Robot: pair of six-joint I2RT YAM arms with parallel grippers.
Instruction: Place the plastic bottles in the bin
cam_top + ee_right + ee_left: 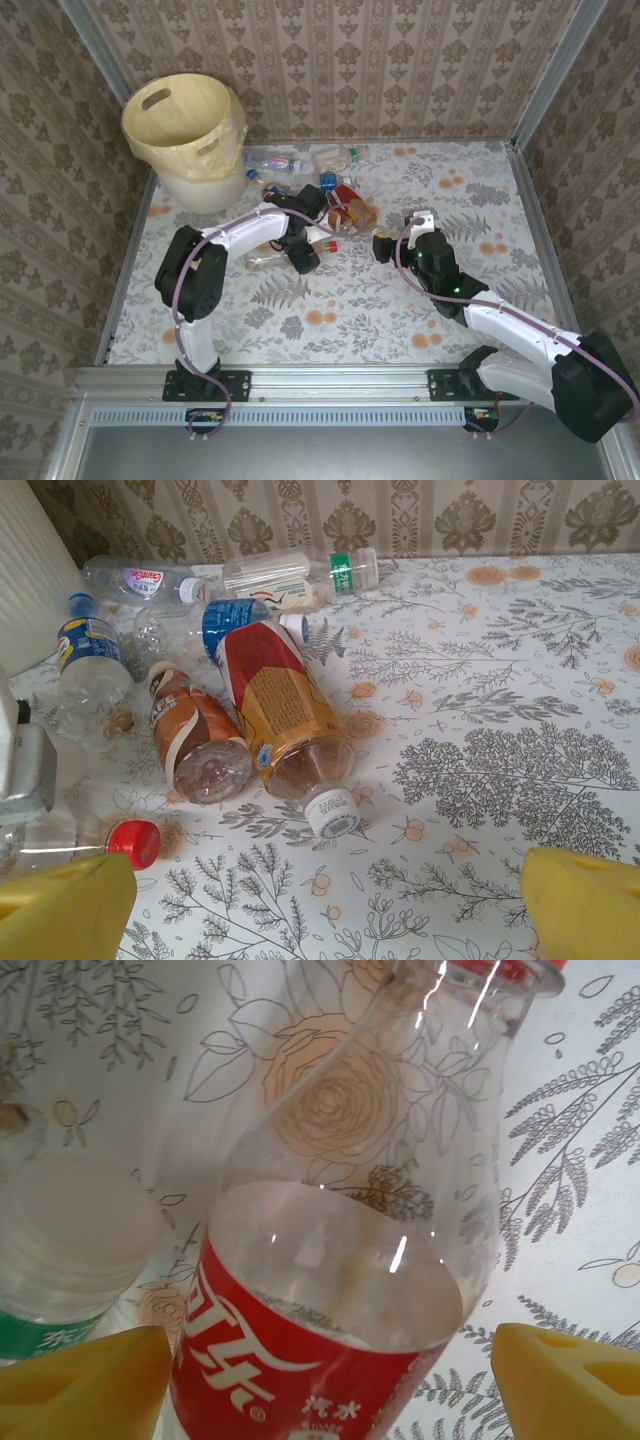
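The red-labelled bottle lies on its side on the surface, a little left of centre. The left hand straddles its body, one yellow finger just beside the label and the other a gap away, so the hand is open around the bottle and not clamped. Set across the body like that, a squeeze should catch the widest part. The other plastic bottles lie heaped just beyond, between that hand and the bin, which stands in the far left corner and looks near enough for a short carry. A green-labelled bottle lies right beside the one being grasped and may get nudged. The right hand hovers to the right of the heap, fingers spread wide with nothing between them, probably held clear so the arms do not crowd. The surface is a pale cloth printed with grey ferns and orange blooms. Patterned wallpaper closes it on three sides, with metal posts at the far corners and a rail along the near edge.
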